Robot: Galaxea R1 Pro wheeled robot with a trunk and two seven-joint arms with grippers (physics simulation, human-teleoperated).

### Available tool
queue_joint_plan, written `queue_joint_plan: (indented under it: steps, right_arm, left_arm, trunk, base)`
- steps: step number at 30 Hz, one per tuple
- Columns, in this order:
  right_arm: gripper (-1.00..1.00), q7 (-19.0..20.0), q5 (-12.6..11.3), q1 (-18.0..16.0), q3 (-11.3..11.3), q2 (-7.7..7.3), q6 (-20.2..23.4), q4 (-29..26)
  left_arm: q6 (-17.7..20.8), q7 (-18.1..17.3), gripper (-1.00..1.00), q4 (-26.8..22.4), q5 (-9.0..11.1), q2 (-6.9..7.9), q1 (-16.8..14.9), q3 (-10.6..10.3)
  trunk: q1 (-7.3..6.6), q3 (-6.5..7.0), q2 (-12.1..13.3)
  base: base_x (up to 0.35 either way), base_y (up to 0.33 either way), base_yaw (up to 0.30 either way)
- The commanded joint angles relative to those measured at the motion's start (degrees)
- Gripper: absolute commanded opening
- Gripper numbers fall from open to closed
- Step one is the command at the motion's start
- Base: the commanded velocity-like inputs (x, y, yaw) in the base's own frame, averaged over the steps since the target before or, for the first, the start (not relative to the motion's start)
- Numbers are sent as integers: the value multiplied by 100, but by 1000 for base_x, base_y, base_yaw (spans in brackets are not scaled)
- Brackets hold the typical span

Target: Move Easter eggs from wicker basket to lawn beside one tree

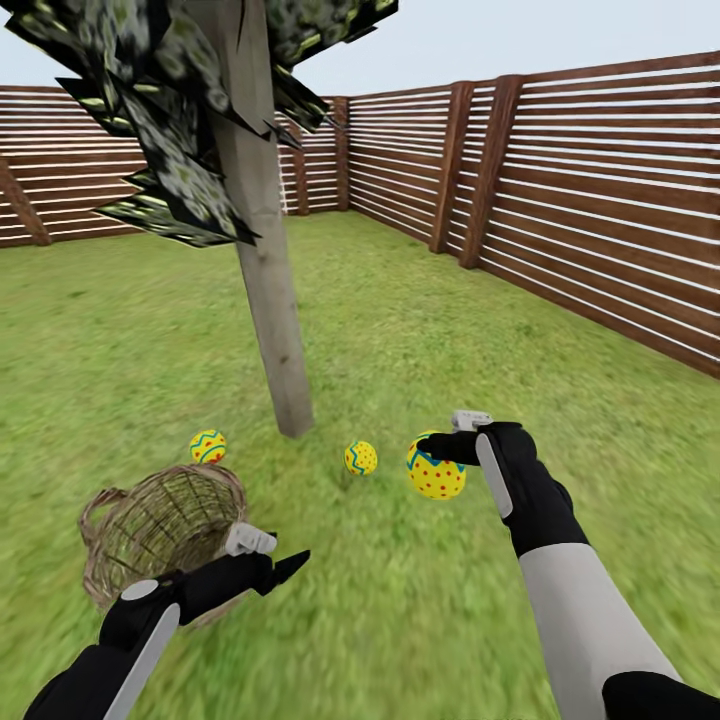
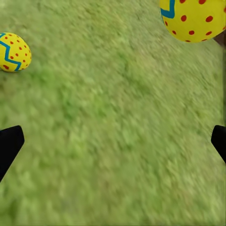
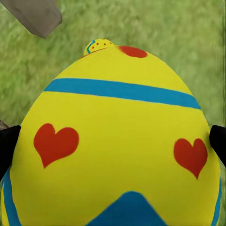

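Note:
The tree rises from the lawn with its grey trunk just ahead of me. One Easter egg lies on the grass left of the trunk, behind the wicker basket. A second egg lies right of the trunk. My right gripper is shut on the third egg, low over the grass; the right wrist view has this egg between the fingertips, another egg and the trunk beyond. My left gripper is open beside the basket, over grass, with two eggs ahead.
A brown slatted fence runs along the right side and the back of the garden. Dark angular foliage hangs over the upper left. Open grass stretches between the tree and the fence.

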Motion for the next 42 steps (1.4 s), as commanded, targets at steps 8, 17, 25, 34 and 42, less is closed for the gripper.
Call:
queue_joint_plan:
  steps: [8,17,25,34,42]
  right_arm:
    - [-100,-10,-21,-4,-14,2,22,6]
    - [-100,-11,-21,-4,-9,7,25,-2]
    - [-100,-11,-22,-4,-6,11,27,-2]
    - [-100,-11,-22,-4,-6,11,29,7]
    - [-100,-11,-21,-4,-6,9,22,7]
  left_arm:
    - [54,17,100,-5,51,5,-1,-21]
    - [47,67,100,82,46,-4,-1,-21]
    - [47,72,100,241,45,-115,-1,-36]
    - [33,570,100,311,45,-149,-1,-320]
    - [-193,573,100,1091,17,-398,-1,-783]
  trunk:
    - [-1,41,-2]
    - [-1,68,-2]
    - [-1,123,-2]
    - [-1,185,-2]
    - [-1,241,-2]
  base:
    - [131,-113,-248]
    - [230,-232,-110]
    - [240,-240,-223]
    - [258,-233,-215]
    - [267,-218,-203]
